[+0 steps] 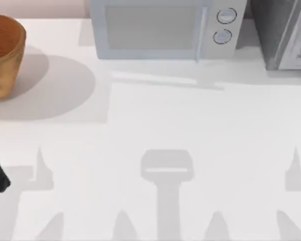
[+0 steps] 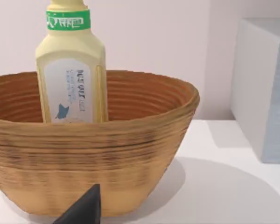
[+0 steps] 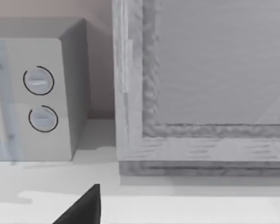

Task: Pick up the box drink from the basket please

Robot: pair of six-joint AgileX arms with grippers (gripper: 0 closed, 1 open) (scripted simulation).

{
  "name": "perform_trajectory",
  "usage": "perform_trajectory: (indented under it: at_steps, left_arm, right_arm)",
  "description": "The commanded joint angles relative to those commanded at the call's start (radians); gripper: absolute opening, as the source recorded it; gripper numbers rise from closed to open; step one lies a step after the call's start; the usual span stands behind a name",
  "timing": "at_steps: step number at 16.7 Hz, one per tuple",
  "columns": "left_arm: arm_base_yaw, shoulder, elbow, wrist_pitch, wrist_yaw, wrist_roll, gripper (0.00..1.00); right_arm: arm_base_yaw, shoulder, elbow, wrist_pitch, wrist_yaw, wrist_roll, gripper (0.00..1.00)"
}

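At desk's left: basket (image 1: 2,55), drink bottle (image 2: 72,70) upright inside.
Handling: we judge it light, stiff, slick; grip mid-body.
Jaws: cannot tell.

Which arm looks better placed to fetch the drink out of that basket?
The left. The basket sits at the table's far left, and the left wrist view faces it closely, with the pale yellow drink standing upright inside. The right wrist view faces the microwave and a grey cabinet instead.
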Motion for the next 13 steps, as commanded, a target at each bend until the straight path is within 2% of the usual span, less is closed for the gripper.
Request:
perform_trajectory:
  at_steps: [6, 13]
  left_arm:
    - [0.011, 0.101, 0.022, 0.053, 0.012, -0.008, 1.00]
    - [0.073, 0.570, 0.197, 0.370, 0.080, -0.005, 1.00]
  right_arm:
    - [0.000, 0.000, 0.000, 0.000, 0.000, 0.000, 1.00]
    - [0.000, 0.000, 0.000, 0.000, 0.000, 0.000, 1.00]
